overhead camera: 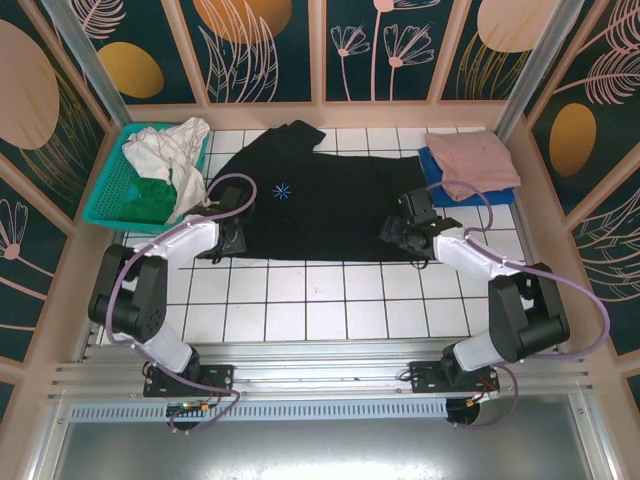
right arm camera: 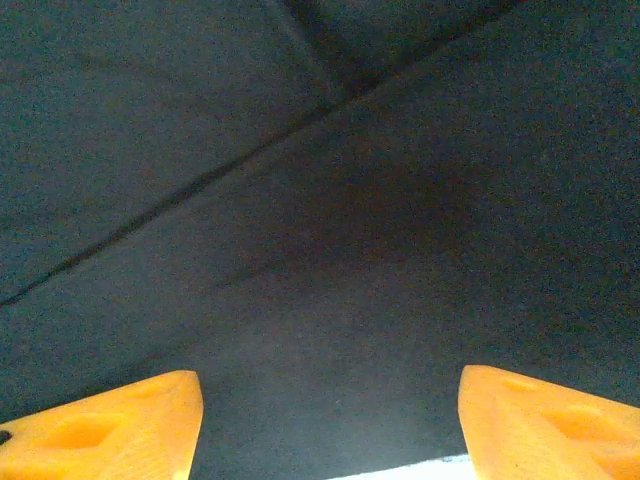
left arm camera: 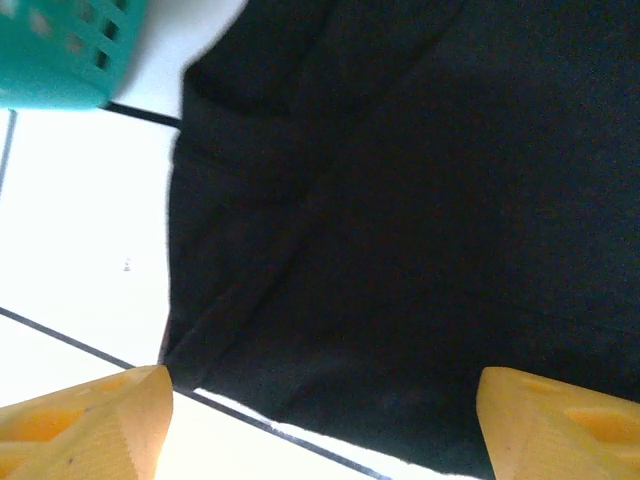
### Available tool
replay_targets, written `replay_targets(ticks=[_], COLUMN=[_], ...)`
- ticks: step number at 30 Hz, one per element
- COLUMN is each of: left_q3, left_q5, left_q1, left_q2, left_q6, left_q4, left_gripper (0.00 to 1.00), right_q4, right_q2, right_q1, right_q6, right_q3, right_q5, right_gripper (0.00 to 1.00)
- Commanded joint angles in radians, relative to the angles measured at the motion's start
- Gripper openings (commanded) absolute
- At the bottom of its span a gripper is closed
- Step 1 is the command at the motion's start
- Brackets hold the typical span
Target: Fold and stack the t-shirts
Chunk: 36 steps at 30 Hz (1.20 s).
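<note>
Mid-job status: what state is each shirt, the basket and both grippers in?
black t-shirt: spread out flat, unfolded.
pink t-shirt: folded, on the blue t-shirt.
blue t-shirt: mostly covered by the pink one.
teal basket: holds white cloth and green cloth.
left gripper: open, over the black t-shirt's left edge.
right gripper: open, over its right side.

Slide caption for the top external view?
Left gripper and right gripper, jaws open, over the near edge of the black t-shirt; pink t-shirt folded far right.
</note>
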Motion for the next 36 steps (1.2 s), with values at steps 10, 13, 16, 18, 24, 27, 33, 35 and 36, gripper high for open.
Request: replay_targets(ticks=[10, 13, 16, 18, 24, 27, 33, 35, 36], left_q3=[0.024, -0.010, -0.066, -0.092, -0.208, -0.248, -0.202, -0.166, -0.156], left_q5=[-0.008, -0.030, -0.056, -0.065, -0.006, 0.042, 0.160, 0.162, 0.164], left_q1=[0.037, 0.038, 0.038, 0.038, 0.038, 0.038, 0.038, 0.038, 0.037], left_q2=[0.125, 0.076, 0.016, -0.018, -0.202, -0.287, -0.189, -0.121, -0.092], left_q6=[0.000, -0.007, -0.023, -0.042, -0.106, -0.119, -0.036, -0.015, -0.008], left_q4=[0.117, 0.101, 0.079, 0.055, 0.012, 0.024, 0.133, 0.129, 0.138], left_gripper=[0.15, 0.00, 0.00, 0.00, 0.00, 0.09, 0.76, 0.80, 0.81], right_q4=[0.064, 0.054, 0.033, 0.011, -0.057, -0.097, -0.083, -0.079, -0.076], right_q2=[0.108, 0.101, 0.084, 0.063, -0.060, -0.130, -0.153, -0.143, -0.139], right_q1=[-0.077, -0.106, -0.123, -0.132, -0.134, -0.135, -0.158, -0.159, -0.159], right_q6=[0.006, 0.004, 0.004, 0.006, 0.031, 0.044, 0.017, 0.013, 0.012], right_q3=[-0.104, -0.130, -0.153, -0.168, -0.250, -0.279, -0.207, -0.179, -0.168], right_q5=[-0.011, -0.029, -0.032, -0.038, -0.056, -0.056, -0.056, -0.057, -0.056], right_gripper=[0.64, 0.62, 0.61, 0.60, 0.59, 0.59, 0.60, 0.60, 0.60])
